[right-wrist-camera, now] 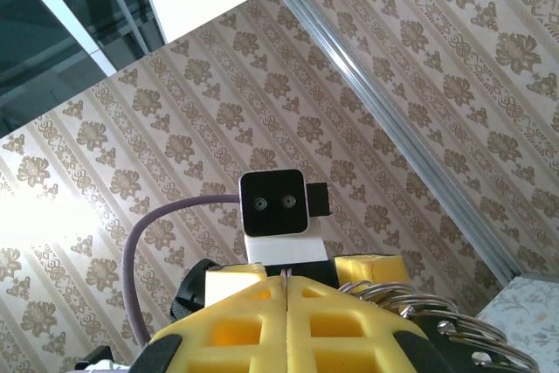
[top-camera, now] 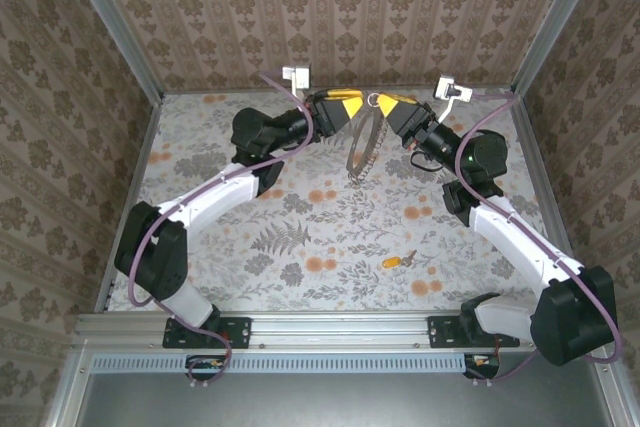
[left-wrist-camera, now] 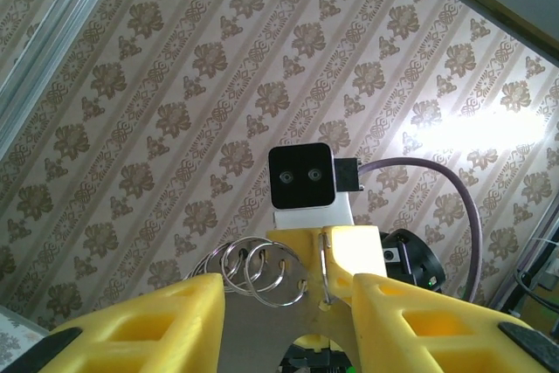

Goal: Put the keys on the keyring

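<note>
From my remote seat, I judge the task as barely begun: the holding part is set up, the threading part is not. The right tool [top-camera: 385, 104] is raised over the far end of the table [top-camera: 250, 257], and in its wrist view the yellow fingers [right-wrist-camera: 262, 329] are pressed flat together with no gap. The keyring [top-camera: 361, 139] hangs from that clenched tip, its thin chain dangling down towards the table, so I read the right tool as grasping the keyring. From the left wrist view I see the coiled wire loops of the keyring [left-wrist-camera: 251, 273] sticking out beside the right tool's closed tips. The left tool [top-camera: 355, 107] faces it, just beside the ring, and its fingers [left-wrist-camera: 175, 325] stand released and well apart with nothing between them. The key [top-camera: 396, 261], with its orange-yellow head, lies flat on the table near the front right, well apart from both tools and from the keyring. So nothing is on the ring yet. As I see it, what is left is all the real work: the free left tool has to take the keyring from the right one, which then has to go down for the key, lift it, bring it to the presented ring and thread it on.
</note>
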You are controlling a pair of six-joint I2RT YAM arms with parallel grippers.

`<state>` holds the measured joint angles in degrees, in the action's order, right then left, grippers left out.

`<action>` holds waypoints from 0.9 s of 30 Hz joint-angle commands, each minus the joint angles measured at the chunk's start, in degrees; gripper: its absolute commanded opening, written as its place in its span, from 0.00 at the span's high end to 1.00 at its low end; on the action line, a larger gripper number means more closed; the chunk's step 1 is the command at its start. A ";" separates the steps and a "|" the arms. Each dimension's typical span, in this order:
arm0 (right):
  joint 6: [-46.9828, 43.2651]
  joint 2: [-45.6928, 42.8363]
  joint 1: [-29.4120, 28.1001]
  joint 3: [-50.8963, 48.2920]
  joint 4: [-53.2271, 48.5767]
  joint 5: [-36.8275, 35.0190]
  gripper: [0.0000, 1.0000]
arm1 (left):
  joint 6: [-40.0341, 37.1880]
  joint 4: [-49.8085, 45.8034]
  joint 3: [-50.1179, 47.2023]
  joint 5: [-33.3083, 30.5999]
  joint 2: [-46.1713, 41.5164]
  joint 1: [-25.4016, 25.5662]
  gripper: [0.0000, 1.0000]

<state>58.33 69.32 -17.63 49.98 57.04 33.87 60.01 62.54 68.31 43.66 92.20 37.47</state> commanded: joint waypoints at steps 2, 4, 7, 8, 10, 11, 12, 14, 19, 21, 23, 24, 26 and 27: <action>0.05 -1.12 0.14 0.99 3.26 1.14 1.00 | 0.32 2.13 3.68 0.81 1.79 0.83 0.58; 0.08 -1.12 0.14 0.99 3.29 1.12 1.00 | 0.54 2.40 4.35 1.08 2.34 1.15 0.58; 0.06 -1.14 0.16 0.80 3.27 1.20 1.00 | 0.64 2.84 4.85 1.15 2.77 1.51 0.58; 0.01 -1.19 0.16 0.70 3.26 1.22 1.00 | 0.63 2.85 4.98 1.13 2.89 1.63 0.58; 0.02 -1.16 0.14 0.65 3.29 1.11 1.00 | 0.64 2.85 5.16 1.13 3.02 1.72 0.59; 0.03 -1.04 0.14 0.69 3.34 1.12 1.00 | 0.64 2.85 5.21 1.08 3.07 1.76 0.60; 0.00 -1.08 0.14 0.61 3.39 1.09 1.00 | 0.64 2.85 5.25 1.23 3.21 1.89 0.61; -0.05 -1.12 0.23 0.65 3.32 1.02 1.00 | 0.72 2.96 5.26 1.30 3.29 1.98 0.64; -0.27 -1.21 0.30 0.37 2.99 0.42 1.00 | 0.81 3.26 4.77 1.17 3.25 2.24 0.67; -0.33 -1.22 0.25 0.39 2.91 0.19 1.00 | 0.98 3.63 4.43 1.02 3.26 2.38 0.67; -0.32 -1.22 0.29 0.38 2.86 0.06 1.00 | 0.99 3.88 4.11 0.95 3.23 2.43 0.66; -0.34 -1.31 0.31 0.32 2.82 -0.10 1.00 | 1.06 3.99 3.96 0.83 3.26 2.56 0.67; -0.34 -1.38 0.24 0.24 2.73 -0.20 1.00 | 1.08 4.17 3.68 0.86 3.27 2.68 0.68; -0.40 -1.34 0.33 0.19 2.64 -0.35 1.00 | 1.08 4.33 3.54 0.79 3.25 2.73 0.68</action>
<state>58.33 69.32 -17.63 49.98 57.04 34.30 60.42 63.51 71.66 43.88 94.89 39.79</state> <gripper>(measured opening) 0.065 0.324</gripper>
